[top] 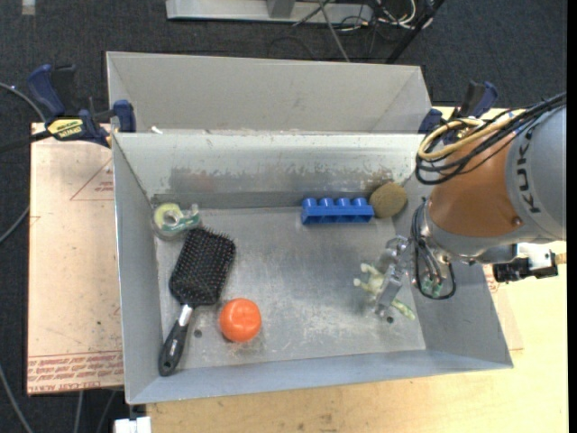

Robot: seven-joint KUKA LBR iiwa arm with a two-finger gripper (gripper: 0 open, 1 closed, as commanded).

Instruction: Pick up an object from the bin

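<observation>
Camera view: the gripper (389, 292) is sitting low over the bare floor of the grey metal bin (288, 273), in the right half and towards the near wall. It is hanging off the arm (473, 207), which is coming in over the right rim with its orange cover and cables. Cannot tell how far the pincer is standing apart or together, nor whether anything is clamped in it. Small pale green bits (368, 284) are showing just beside it; cannot tell if they are the robot's or a loose thing.

Nearest things are lying farther back against the far wall. The brown roundish lump (389, 200) is sitting far of the gripper, apart from it. The blue plastic block with four studs (336, 209) is lying just left of that lump.

Well apart, on the left side:
- the black plastic hairbrush (196, 282) is lying with its handle towards the near left corner
- the orange round ball (240, 320) is sitting just right of that handle
- the pale roll of tape (169, 219) is sitting in the far left corner
</observation>
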